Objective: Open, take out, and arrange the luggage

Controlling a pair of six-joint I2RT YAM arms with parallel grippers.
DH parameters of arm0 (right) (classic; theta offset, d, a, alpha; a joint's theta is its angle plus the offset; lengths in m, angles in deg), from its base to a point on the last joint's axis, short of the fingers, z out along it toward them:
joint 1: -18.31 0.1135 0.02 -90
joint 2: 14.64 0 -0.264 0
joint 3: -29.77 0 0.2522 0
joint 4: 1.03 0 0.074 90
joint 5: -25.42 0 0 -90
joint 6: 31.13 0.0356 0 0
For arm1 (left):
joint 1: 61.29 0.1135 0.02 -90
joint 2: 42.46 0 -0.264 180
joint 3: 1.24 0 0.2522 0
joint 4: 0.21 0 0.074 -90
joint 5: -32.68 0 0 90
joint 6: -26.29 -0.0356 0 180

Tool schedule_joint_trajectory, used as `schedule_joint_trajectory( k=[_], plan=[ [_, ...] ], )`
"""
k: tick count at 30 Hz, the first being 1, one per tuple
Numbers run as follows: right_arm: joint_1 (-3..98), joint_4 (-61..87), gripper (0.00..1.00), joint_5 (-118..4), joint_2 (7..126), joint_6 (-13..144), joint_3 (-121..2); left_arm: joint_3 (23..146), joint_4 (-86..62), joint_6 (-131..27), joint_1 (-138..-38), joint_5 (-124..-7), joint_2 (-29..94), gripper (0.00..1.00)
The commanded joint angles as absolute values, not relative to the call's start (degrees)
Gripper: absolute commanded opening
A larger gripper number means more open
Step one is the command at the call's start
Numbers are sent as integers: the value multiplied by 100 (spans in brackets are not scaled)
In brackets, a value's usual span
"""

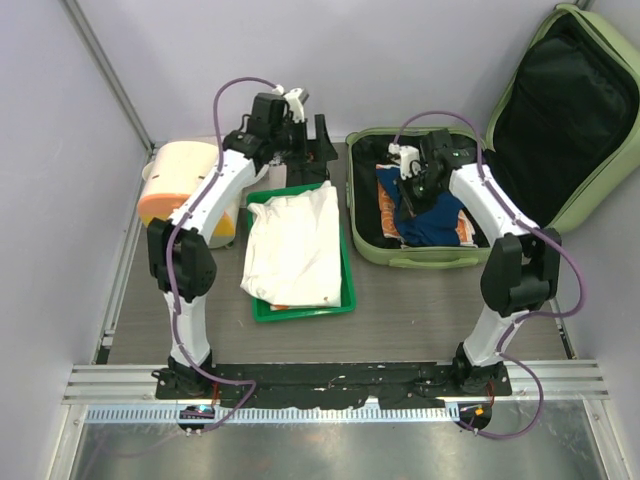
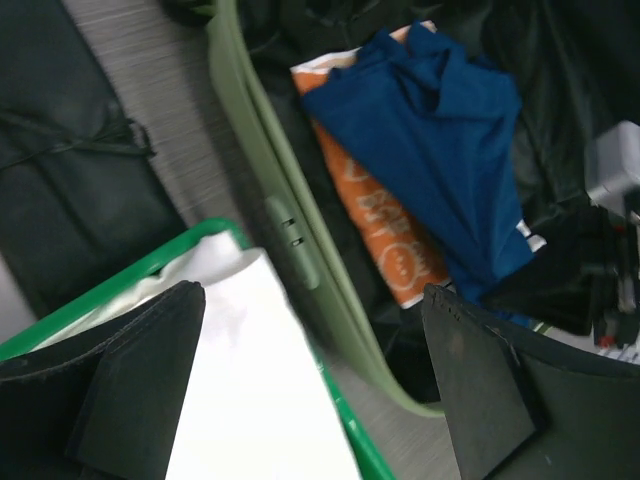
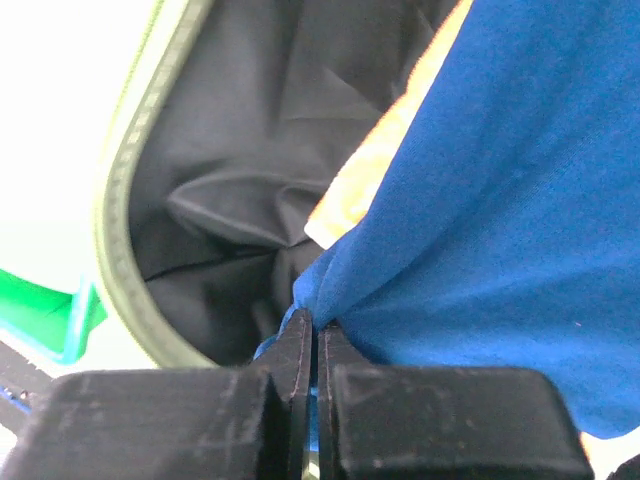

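Black fingers of the right gripper point(image 3: 316, 335) fill the bottom of the right wrist view. They're pressed tight together, with a small fold of the blue garment point(image 3: 500, 250) pinched right at the tips. Just behind the pinch you can see the black lining point(image 3: 230, 170) and the pale green rim of the luggage point(image 3: 118, 210), so the grab is happening down inside the shell, near its left wall.

From the top camera, the luggage sits open on the table point(image 1: 400, 325) in front of the right arm, right beside the green tray point(image 1: 262, 312). Its lid point(image 1: 570, 110) is swung back to the far right with the dark lining showing. The blue garment is bunched in the middle of the base half, lying on top of an orange packet point(image 2: 375, 215) with white print.

The left gripper point(image 2: 315, 310) hangs over the spot where the tray's corner meets the luggage's left rim. Its fingers are spread wide with nothing between them. A white cloth point(image 1: 295, 250) is draped over most of the tray and spills over its left edge a bit. A cream-and-orange container point(image 1: 185, 170) sits at the far left of the table, partly behind the left arm.
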State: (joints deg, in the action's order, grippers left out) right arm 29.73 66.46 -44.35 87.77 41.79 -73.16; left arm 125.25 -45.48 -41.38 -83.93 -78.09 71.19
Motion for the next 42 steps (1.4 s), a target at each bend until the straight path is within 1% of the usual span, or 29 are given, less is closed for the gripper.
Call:
schedule_joint_trajectory(
  k=[1,8,13,15,18,21,32,33,38,42],
  plan=[
    [3026,7214,1,-3787,8169,3927,-7636,12758,-3676,-3208,-8634,-7683,7373,94],
    [3026,7530,1,-3374,7721,3988,-7724,12766,-3164,-2198,-8889,-7745,7804,92],
    [3026,7750,1,-3119,7475,4068,-7803,12257,-2691,-1380,-9047,-7850,7857,87],
    [3026,7785,1,-3092,7396,4094,-7812,12047,-2523,-1116,-9091,-7876,7831,87],
    [3009,7777,1,-3171,7273,4129,-7777,11643,-1779,-826,-9179,-7868,7655,83],
    [2956,7759,1,-3189,7237,4173,-7751,11343,-1486,-517,-9345,-7806,7488,81],
    [2631,7443,1,-3180,7229,4481,-7874,10630,-1731,573,-9609,-7446,7102,79],
    [2604,7408,1,-3154,7220,4498,-7865,10587,-1714,573,-9662,-7428,7023,77],
    [2516,7241,1,-3127,7150,4595,-7803,10569,-1801,1073,-9820,-7349,7066,72],
    [2472,7135,1,-3136,7088,4657,-7733,10639,-2012,1547,-9899,-7112,7198,73]
  ],
)
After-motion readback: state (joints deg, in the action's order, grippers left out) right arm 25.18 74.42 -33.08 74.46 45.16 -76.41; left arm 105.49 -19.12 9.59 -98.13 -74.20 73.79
